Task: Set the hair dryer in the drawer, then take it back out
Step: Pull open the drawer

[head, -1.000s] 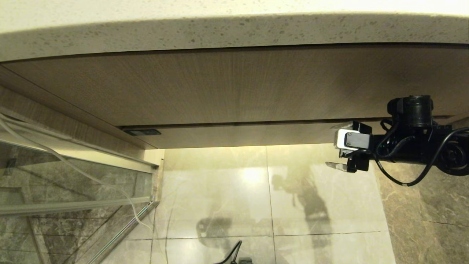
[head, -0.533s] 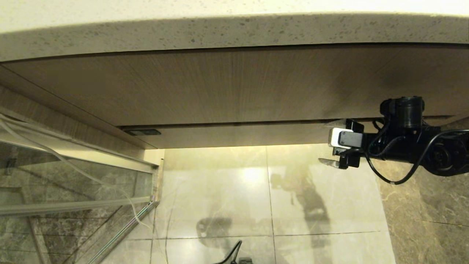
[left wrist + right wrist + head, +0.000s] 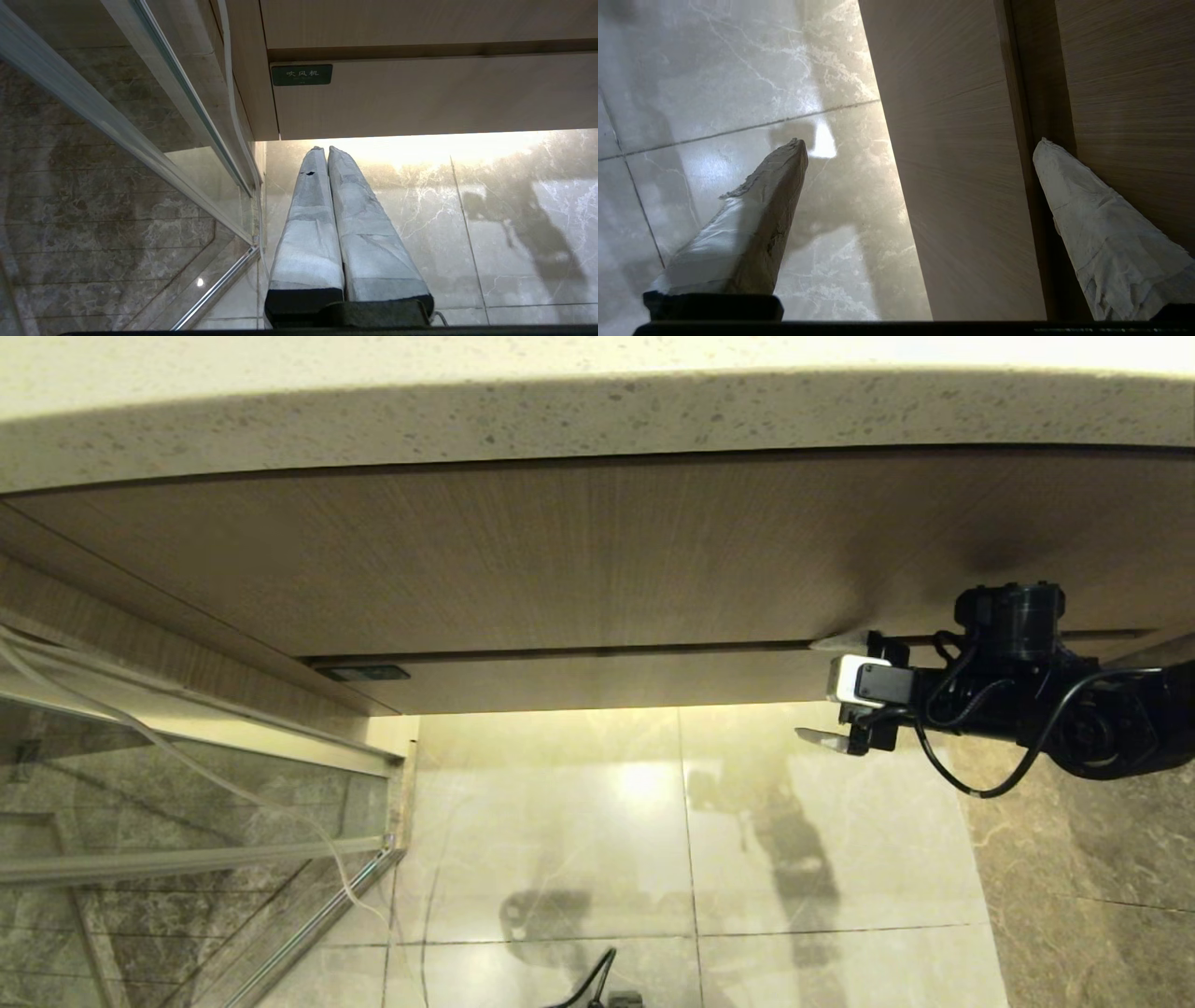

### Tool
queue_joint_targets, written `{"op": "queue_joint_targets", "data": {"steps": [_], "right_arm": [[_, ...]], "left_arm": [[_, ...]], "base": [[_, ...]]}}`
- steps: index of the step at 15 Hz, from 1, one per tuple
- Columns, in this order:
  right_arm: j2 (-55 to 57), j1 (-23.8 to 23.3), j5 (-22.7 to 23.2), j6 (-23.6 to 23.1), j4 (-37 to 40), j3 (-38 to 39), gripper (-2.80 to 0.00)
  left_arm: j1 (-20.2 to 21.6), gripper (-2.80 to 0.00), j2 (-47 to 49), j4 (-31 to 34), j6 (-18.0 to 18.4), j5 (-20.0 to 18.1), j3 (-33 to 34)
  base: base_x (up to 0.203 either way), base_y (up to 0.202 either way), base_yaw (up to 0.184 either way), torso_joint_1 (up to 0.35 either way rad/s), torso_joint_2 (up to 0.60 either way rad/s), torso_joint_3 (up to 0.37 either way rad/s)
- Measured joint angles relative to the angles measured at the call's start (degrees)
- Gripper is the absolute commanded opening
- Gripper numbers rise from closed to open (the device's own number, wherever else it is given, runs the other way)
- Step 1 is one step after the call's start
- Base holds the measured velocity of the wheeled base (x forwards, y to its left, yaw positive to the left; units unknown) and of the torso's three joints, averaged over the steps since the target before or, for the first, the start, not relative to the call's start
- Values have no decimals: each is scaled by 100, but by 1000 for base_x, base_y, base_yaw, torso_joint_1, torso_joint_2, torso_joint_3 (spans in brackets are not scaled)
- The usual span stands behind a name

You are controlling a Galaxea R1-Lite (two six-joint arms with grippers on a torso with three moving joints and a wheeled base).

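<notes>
The hair dryer is out of view. The drawer (image 3: 607, 679) is closed; only its narrow wood-grain front (image 3: 962, 186) shows under the taller panel (image 3: 560, 551). My right gripper (image 3: 814, 689) is open at the drawer front's right end. It straddles the front (image 3: 920, 144): one taped fingertip (image 3: 1052, 163) sits in the dark gap above it and the other (image 3: 784, 168) hangs below it over the floor, with nothing held. My left gripper (image 3: 325, 150) is shut and empty, low over the floor in front of the drawer's left end (image 3: 420, 98).
A speckled stone countertop (image 3: 560, 411) overhangs the panel. A glass partition (image 3: 187, 803) with a metal frame and a thin white cord stands at the left. A green label (image 3: 302, 74) marks the drawer front's left end. Pale marble floor (image 3: 607, 859) lies below.
My right gripper has moved left along the drawer front and slightly up, staying open. The drawer has not moved.
</notes>
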Motion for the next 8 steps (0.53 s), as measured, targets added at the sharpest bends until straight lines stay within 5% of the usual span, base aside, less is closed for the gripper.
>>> {"op": "queue_joint_targets", "data": {"steps": [8], "right_arm": [[113, -80, 17, 90, -164, -44, 0]], "left_arm": [[0, -280, 0, 1, 4, 2, 0]], "base": [[0, 0, 0, 0, 0, 0]]}}
